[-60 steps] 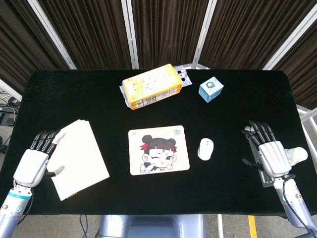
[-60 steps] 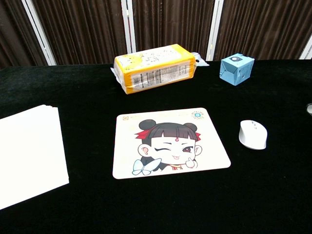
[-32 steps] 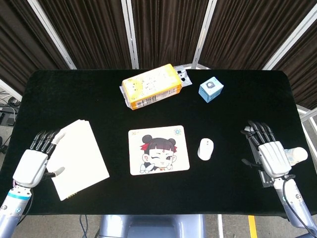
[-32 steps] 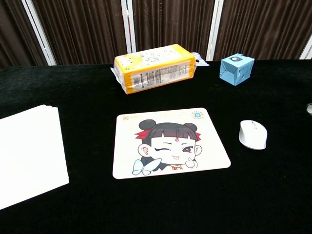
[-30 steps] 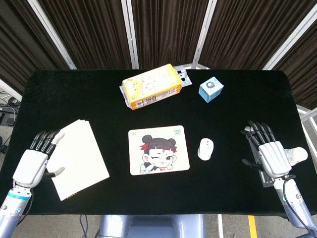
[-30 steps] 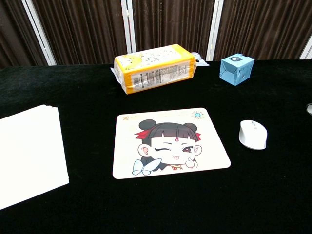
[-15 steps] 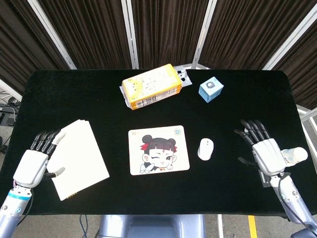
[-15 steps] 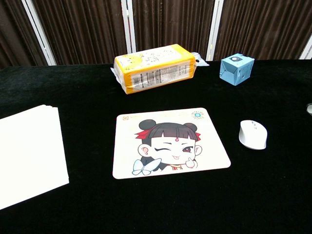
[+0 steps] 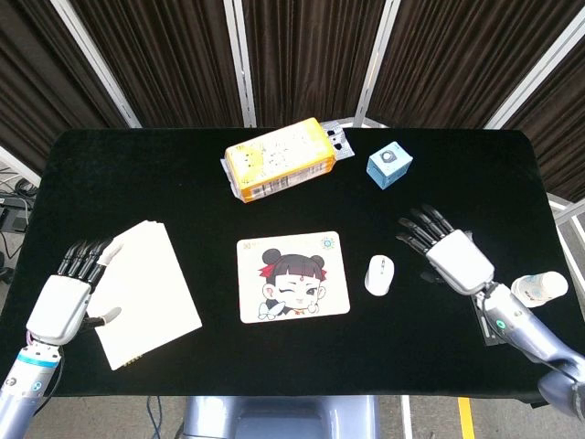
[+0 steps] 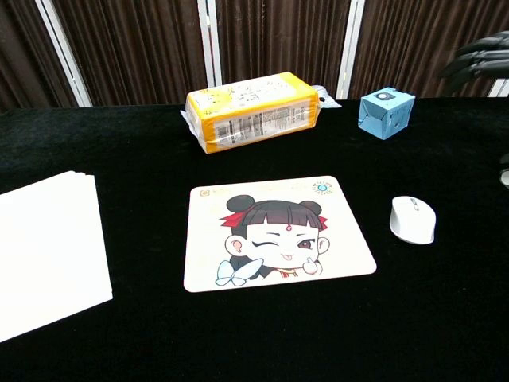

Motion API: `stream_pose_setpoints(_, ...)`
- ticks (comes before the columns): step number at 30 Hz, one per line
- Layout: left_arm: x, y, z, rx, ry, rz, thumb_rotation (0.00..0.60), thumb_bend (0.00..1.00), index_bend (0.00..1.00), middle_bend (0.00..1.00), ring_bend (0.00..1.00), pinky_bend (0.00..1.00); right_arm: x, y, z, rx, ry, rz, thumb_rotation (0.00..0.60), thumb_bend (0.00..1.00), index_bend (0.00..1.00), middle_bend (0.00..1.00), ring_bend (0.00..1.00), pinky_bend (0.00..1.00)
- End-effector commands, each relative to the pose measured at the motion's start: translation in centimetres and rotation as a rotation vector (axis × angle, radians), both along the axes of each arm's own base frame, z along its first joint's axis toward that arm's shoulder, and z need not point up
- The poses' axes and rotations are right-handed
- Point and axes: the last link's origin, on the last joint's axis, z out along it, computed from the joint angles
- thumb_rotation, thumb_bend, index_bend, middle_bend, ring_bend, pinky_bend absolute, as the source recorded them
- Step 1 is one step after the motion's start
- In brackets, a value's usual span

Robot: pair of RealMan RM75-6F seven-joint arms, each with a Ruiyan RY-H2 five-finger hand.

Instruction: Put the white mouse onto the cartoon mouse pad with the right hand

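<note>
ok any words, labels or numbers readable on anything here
No text can be read.
Yellow pack: printed label on its side, too small to read.
Mouse pad: small logos in two top corners, blurred.
Blue box: a round mark, no legible letters.
Mouse: no marking visible.
Paper stack: blank.

The whole table [image 9: 512,165] was seen from high overhead by the head view. It was viewed lower and nearer, facing the curtain [image 10: 270,40], by the chest view. The pad [image 9: 292,277] [image 10: 274,232] was shared by both.
</note>
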Motion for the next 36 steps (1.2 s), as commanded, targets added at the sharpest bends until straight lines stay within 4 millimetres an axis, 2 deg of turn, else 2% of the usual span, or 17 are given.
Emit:
stream_pose_setpoints(1,0.0,0.0,0.0,0.004,-0.002,0.003,0.600,0.13,0.00,0.00,0.00,0.00,0.8,-1.6,-2.0,0.072,0.023,0.036,0.600,0.06,0.23,0.13,0.00,0.01)
stream_pose_setpoints(10,0.1,0.3,-0.3,-0.008,-0.011,0.027,0.600,0.13,0.00,0.00,0.00,0.00,1.7,-2.9,-6.6,0.212,0.112,0.115,0.600,0.02,0.23,0.13,0.00,0.01)
stream_pose_setpoints(20,0.2,0.5,-0.4,-0.022,-0.016,0.039,0.600,0.13,0.00,0.00,0.00,0.00,2.2,-3.6,-9.9,0.287,0.173,0.136,0.600,0.02,0.24,0.13,0.00,0.01)
stream_pose_setpoints(26,0.2,0.7,-0.4,-0.030,-0.019,0.044,0.600,0.13,0.00,0.00,0.00,0.00,2.1,-4.1,-10.5,0.293,0.235,0.151,0.600,0.02,0.25,0.13,0.00,0.00)
stream_pose_setpoints(36,0.2,0.7,-0.4,-0.039,-0.030,0.052,0.600,0.13,0.00,0.00,0.00,0.00,1.4,-5.0,-9.8,0.269,0.314,0.158,0.600,0.02,0.26,0.13,0.00,0.00)
